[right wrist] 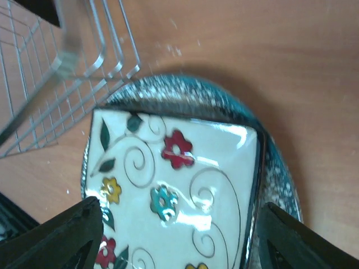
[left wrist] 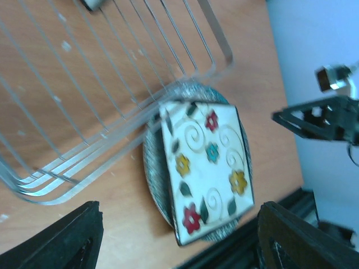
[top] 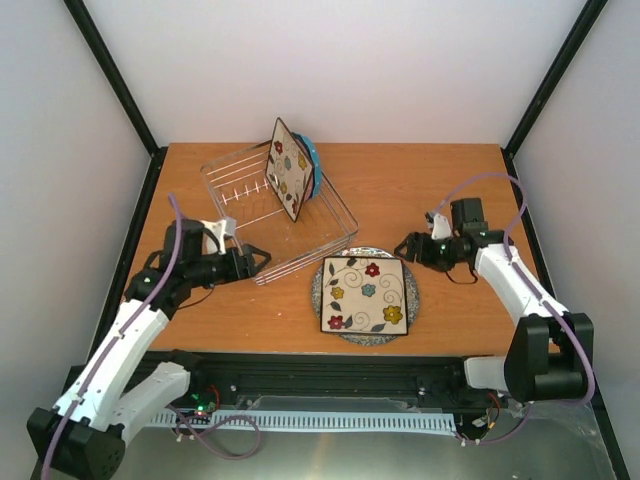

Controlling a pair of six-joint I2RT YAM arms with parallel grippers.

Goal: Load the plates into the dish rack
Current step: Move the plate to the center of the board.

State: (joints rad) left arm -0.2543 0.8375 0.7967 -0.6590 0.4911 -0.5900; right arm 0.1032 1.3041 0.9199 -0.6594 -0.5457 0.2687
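The silver wire dish rack (top: 246, 192) sits at the back left of the table. A square cream flowered plate (top: 287, 170) stands upright in it, with the blue plate (top: 314, 168) right behind. A second square flowered plate (top: 366, 293) lies flat on the round grey speckled plate (top: 414, 296) at the front centre. My left gripper (top: 255, 262) is open and empty at the rack's near corner. My right gripper (top: 408, 247) is open and empty, just right of the stacked plates. The square plate (left wrist: 207, 168) (right wrist: 174, 190) shows in both wrist views, between the open jaws.
The rack's corner (left wrist: 84, 112) lies close to the grey plate's rim (left wrist: 152, 168), and shows in the right wrist view (right wrist: 67, 73) too. The table's black front rail (top: 340, 365) runs just below the plates. The right arm (left wrist: 325, 117) shows in the left wrist view.
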